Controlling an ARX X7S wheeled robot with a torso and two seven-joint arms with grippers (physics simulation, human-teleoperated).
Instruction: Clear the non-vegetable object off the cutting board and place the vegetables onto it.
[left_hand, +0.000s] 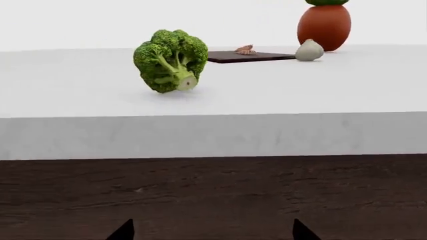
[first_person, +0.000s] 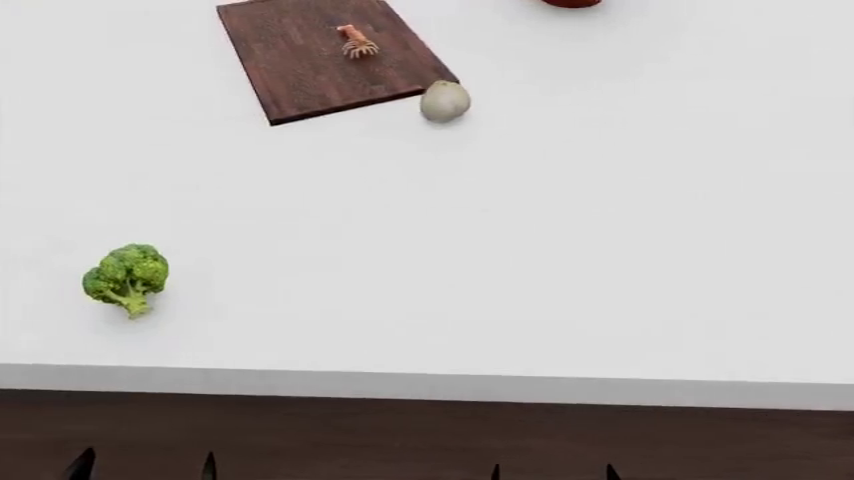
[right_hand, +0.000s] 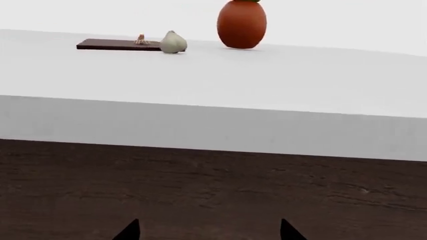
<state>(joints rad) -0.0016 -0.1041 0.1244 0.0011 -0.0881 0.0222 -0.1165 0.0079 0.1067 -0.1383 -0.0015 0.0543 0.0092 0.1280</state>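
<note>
One shrimp (first_person: 355, 41) lengthwise on cutting board (first_person: 300, 70), legs toward robot.

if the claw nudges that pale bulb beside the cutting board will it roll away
Probably a little: the pale bulb looks rounded with a pointed top, so it may wobble or roll unevenly. It sits on the smooth white counter, touching or nearly touching the cutting board.

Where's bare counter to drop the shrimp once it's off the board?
The widest bare stretch lies between the broccoli, the garlic bulb and the counter's front edge. It is tighter at the far side: the bulb sits at the cutting board corner, with the shrimp on it and a red-brown pot nearby.
</note>
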